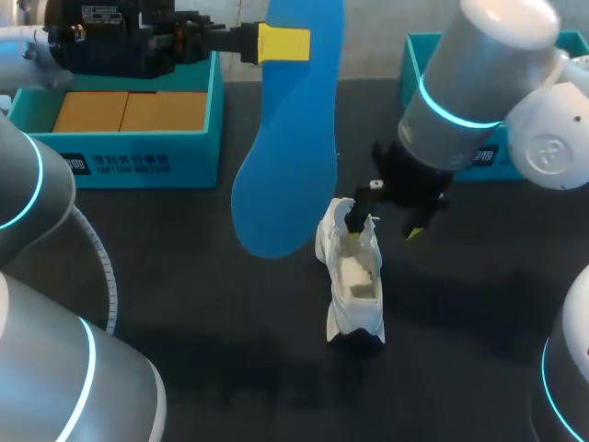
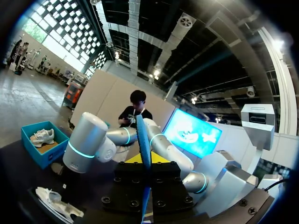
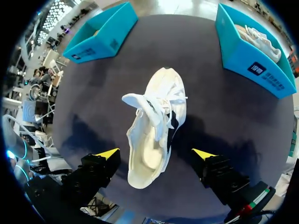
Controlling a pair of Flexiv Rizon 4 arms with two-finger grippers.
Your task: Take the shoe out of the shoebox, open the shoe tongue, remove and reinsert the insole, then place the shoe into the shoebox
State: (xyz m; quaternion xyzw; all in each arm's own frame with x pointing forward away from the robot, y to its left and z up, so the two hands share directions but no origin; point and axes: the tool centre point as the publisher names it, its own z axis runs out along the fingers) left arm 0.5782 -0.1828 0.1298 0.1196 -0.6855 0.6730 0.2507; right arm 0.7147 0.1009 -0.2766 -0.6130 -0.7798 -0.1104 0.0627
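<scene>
Our left gripper (image 1: 283,43), top centre of frame, clamped on blue insole (image 1: 285,157) hanging over table (image 1: 184,276). White shoe (image 1: 352,276) sole-down mid-frame on table, just right of insole. Our right gripper (image 3: 156,153) above shoe, fingers (image 3: 108,153) wide apart.

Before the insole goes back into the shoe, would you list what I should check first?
1. Hold: left gripper shut on insole, ok.
2. Stance: shoe upright on table, ok.
3. Access: tongue pulled back from opening, ok.
4. Support: right gripper open above shoe, not ok.
5. Alignment: insole off to the side of opening, not ok.
</scene>
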